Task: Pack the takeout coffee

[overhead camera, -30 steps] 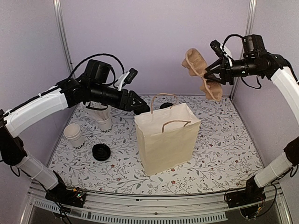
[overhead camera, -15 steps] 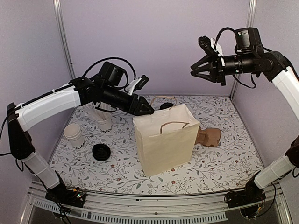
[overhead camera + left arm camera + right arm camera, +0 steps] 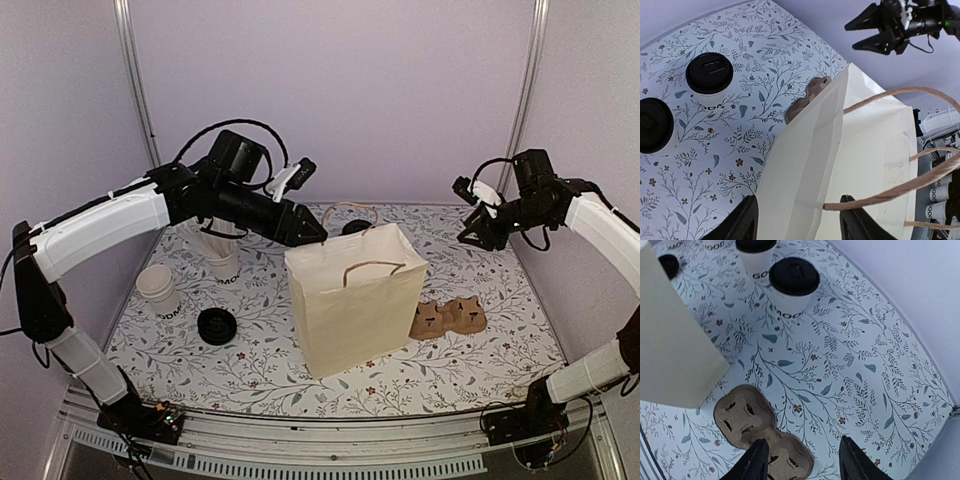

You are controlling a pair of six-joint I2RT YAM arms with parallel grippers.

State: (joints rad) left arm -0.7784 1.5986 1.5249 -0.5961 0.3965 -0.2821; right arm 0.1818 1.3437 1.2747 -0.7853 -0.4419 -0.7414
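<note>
Released, the brown pulp cup carrier (image 3: 448,318) now lies lower right beside the cream paper bag (image 3: 355,310); the right claw (image 3: 802,440), spread and empty, is free for the black-lidded white cup (image 3: 791,287).

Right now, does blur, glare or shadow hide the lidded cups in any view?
Top external view: even soft light, sharp, though the paper bag blocks most of the takeout coffee. Left wrist view: cups crisp, no glare. Right wrist view: cup lettering legible, only faint shadows.
</note>
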